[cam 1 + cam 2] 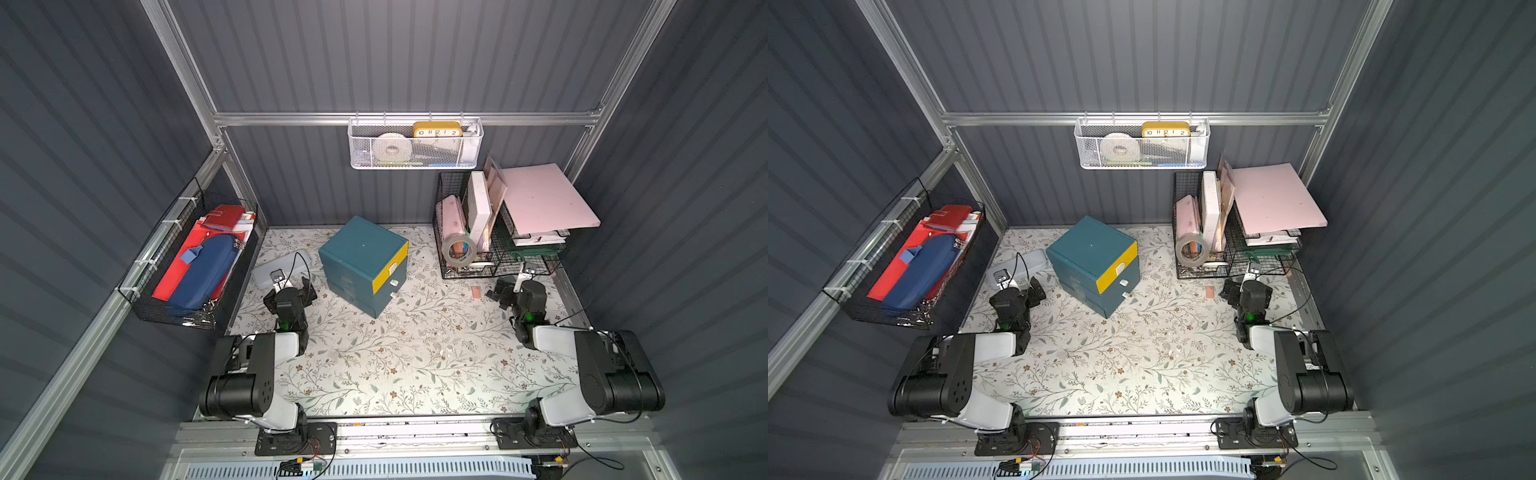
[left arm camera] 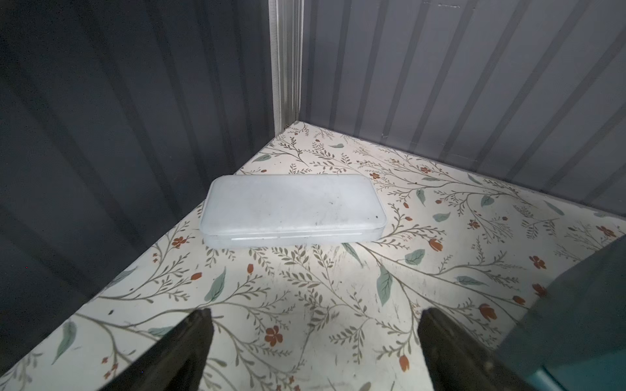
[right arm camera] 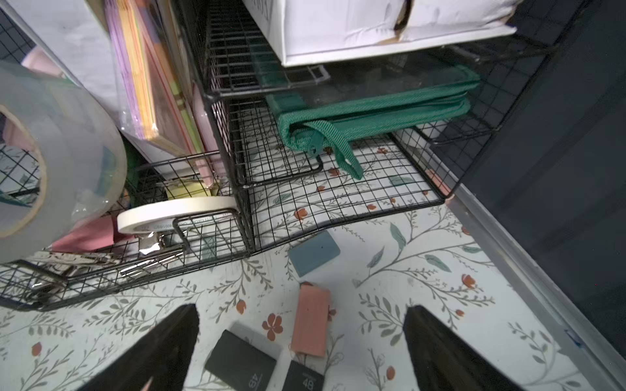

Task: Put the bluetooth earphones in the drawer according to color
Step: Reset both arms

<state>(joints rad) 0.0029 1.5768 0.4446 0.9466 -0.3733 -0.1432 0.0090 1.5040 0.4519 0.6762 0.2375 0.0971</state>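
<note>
Jaws of the left tool [image 2: 315,315] are held wide apart, with nothing between them, facing the grey box [image 2: 291,210]. In the middle of the table [image 1: 395,365] the teal cabinet [image 1: 361,249] is seen, its three drawers [image 1: 390,268] pushed in. The right tool [image 3: 300,308] is spread open and empty above a pink chip [image 3: 311,325].

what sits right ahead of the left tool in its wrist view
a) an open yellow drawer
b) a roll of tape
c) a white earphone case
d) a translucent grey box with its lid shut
d: the left wrist view shows only the translucent grey box, lid closed, lying just beyond the left tool, whose jaws stand apart with nothing between them.
</note>
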